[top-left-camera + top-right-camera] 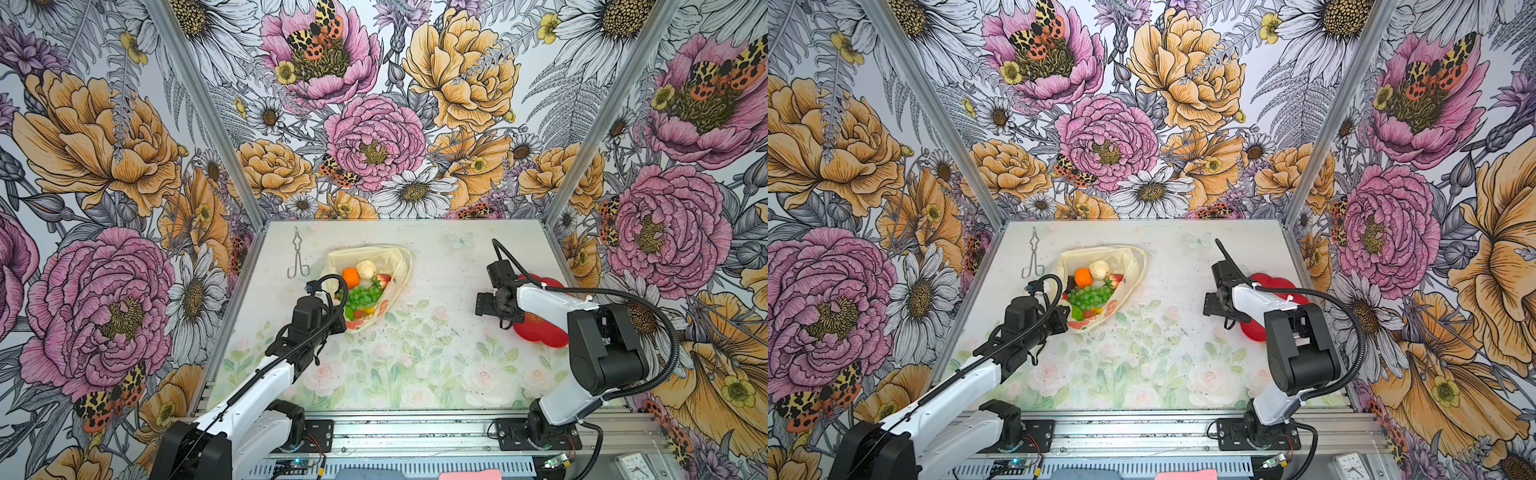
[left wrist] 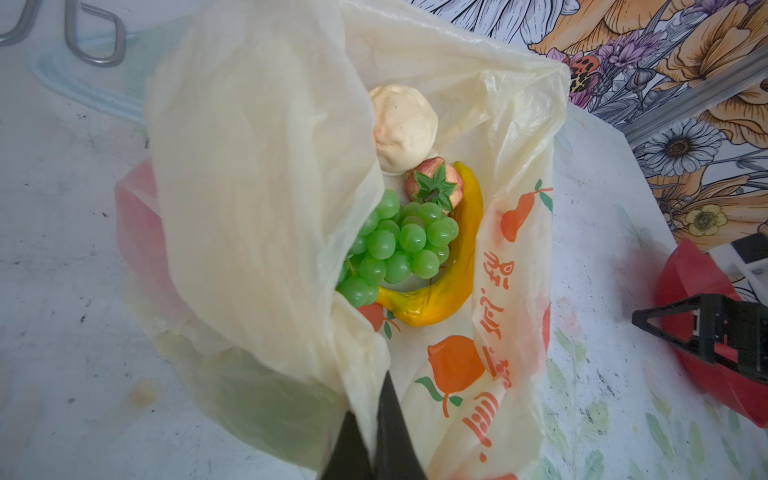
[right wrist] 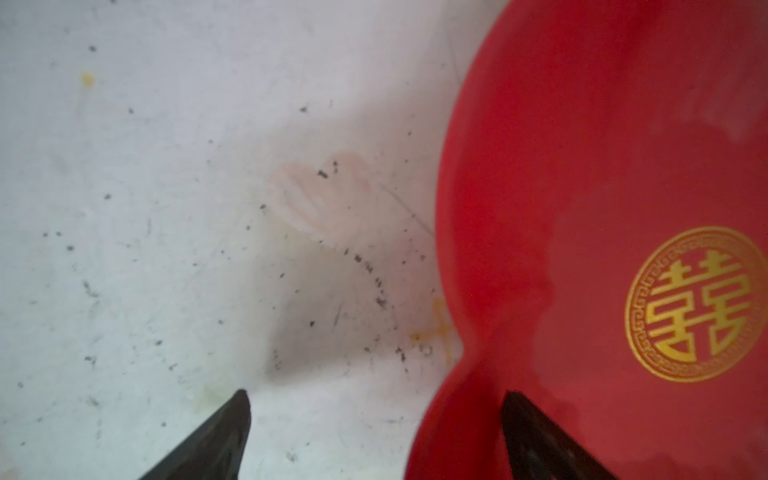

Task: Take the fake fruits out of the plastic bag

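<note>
Tabletop [image 1: 436,266] floral, speckled | walls [image 1: 374,137] flowered | left end effector [image 2: 372,415] pinches plastic bag [image 2: 257,187] | right end effector [image 3: 376,399] wide

The plastic bag [image 2: 257,166] is looking thin, crinkly and translucent, the green grape bunch [image 2: 399,245] and banana [image 2: 449,291] are shining as glossy plastic, the cream piece [image 2: 403,124] is appearing matt, and the red plate [image 3: 582,166] is gleaming smooth beside the scuffed, speckled counter [image 3: 166,208].

A pale table [image 1: 415,365] with a faded flower print carries three things: metal tongs [image 1: 298,259] at upper left, a yellowish plastic bag [image 1: 403,262] just beside them, and, at right, a red plate [image 1: 540,332].
</note>
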Available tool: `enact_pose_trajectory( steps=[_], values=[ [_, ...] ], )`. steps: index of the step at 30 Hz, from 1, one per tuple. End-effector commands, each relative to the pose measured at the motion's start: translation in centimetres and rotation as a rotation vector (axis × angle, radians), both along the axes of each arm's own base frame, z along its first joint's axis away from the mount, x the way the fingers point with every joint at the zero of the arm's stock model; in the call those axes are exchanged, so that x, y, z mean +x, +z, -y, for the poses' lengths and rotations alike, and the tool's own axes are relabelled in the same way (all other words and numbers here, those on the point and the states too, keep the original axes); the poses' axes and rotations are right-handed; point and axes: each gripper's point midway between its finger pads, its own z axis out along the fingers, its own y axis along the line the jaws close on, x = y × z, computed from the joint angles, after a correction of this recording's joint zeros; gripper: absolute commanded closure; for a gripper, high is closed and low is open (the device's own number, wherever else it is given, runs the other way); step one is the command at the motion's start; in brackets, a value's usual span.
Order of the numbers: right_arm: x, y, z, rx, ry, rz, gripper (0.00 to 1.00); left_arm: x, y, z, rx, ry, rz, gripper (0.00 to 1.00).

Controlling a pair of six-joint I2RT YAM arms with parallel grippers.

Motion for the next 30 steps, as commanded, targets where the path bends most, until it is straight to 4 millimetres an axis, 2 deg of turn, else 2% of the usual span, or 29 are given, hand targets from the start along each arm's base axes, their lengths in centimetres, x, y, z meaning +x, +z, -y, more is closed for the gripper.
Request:
enact_pose_trajectory(
  steps=[1,15,22,25,26,30],
  values=[
    [-0.1,0.9,-2.7,0.062,0.040,0.034,0.07,0.1,0.6,-0.2,0.025,0.001,0.042,1.00],
    [-2.3,2.6,-13.6,0.140,0.287,0.059,0.10,0.0,0.7,-0.2,0.038,0.010,0.056,1.00],
    [-4.1,3.3,-21.2,0.176,0.465,0.057,0.11,-0.1,0.9,-0.2,0.046,0.010,0.068,1.00],
    [-4.4,3.4,-23.3,0.183,0.509,0.058,0.11,-0.1,1.0,-0.2,0.048,0.014,0.071,1.00],
    [-5.2,3.4,-24.6,0.186,0.543,0.054,0.11,-0.2,0.9,-0.3,0.049,0.015,0.070,1.00],
    [-6.1,3.5,-27.4,0.208,0.594,0.049,0.13,-0.2,1.0,-0.2,0.049,0.015,0.071,1.00]
  ],
)
